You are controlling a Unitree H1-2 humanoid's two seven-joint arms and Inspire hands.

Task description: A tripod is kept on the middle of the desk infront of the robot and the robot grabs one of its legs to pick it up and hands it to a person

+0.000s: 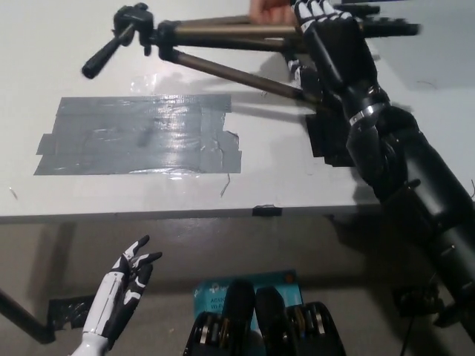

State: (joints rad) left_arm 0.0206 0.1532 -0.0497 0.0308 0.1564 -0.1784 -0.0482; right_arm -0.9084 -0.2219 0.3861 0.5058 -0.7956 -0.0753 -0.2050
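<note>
The tripod [215, 44] hangs folded and nearly level above the far part of the white desk [148, 193], its head and pan handle [111, 48] pointing left. My black right hand [330, 44] is opening around its legs near the right end. A person's hand [271, 11] touches the top leg at the picture's upper edge, just left of my hand. My white left hand [130, 271] rests open below the desk's front edge at lower left.
A big patch of grey tape [137, 137] covers the desk's left middle. Black tape [326, 137] lies under my right forearm. A blue box [215, 293] sits on the floor below the desk edge.
</note>
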